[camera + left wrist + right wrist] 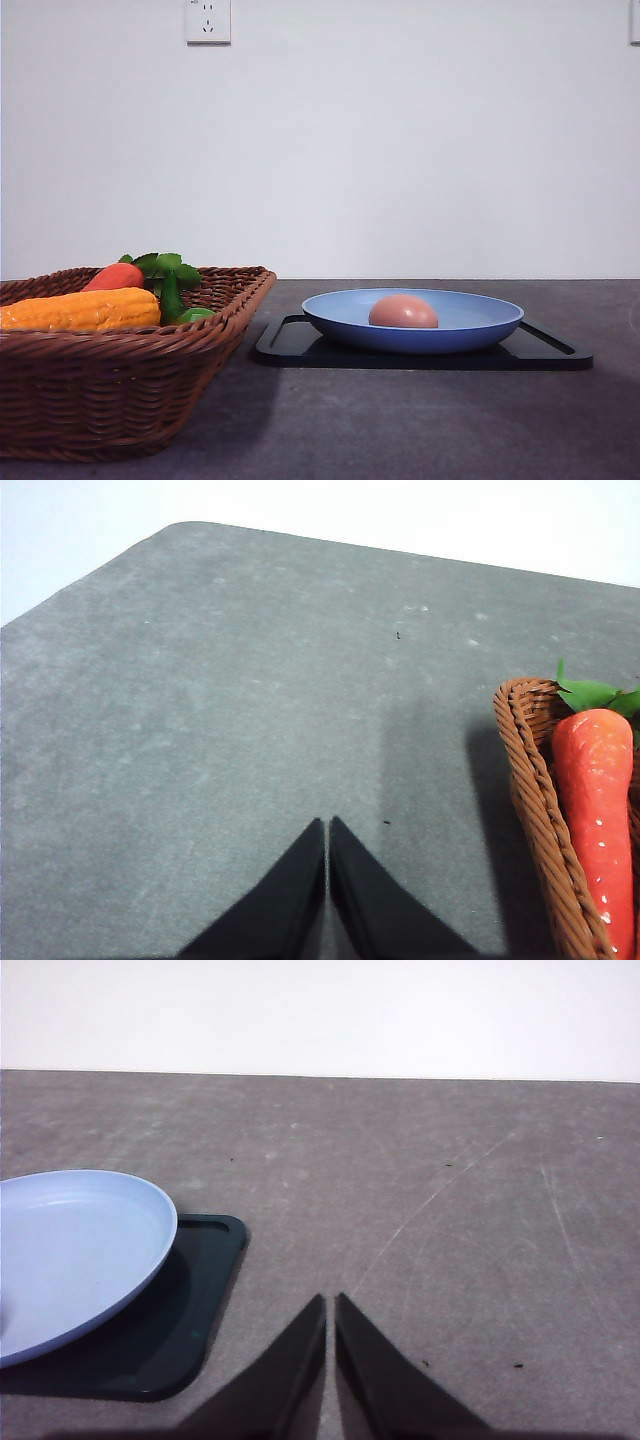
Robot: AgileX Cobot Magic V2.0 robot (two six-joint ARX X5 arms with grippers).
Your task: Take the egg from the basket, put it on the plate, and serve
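The brownish-pink egg (403, 312) lies in the light blue plate (470, 325), which rests on a black tray (545, 352) right of centre in the front view. At the left stands the brown wicker basket (120, 380). In the left wrist view my left gripper (327, 825) is shut with nothing held, over bare table beside the basket's rim (530, 780). My right gripper (329, 1302) is shut and empty above the table, off to the side of the plate (70, 1250) and the tray (180, 1330).
The basket holds a yellow corn cob (80, 310), a red-orange carrot (113, 276) (595, 810) and green leaves (168, 270). The dark grey table (420, 420) runs to a white wall with a socket (208, 20).
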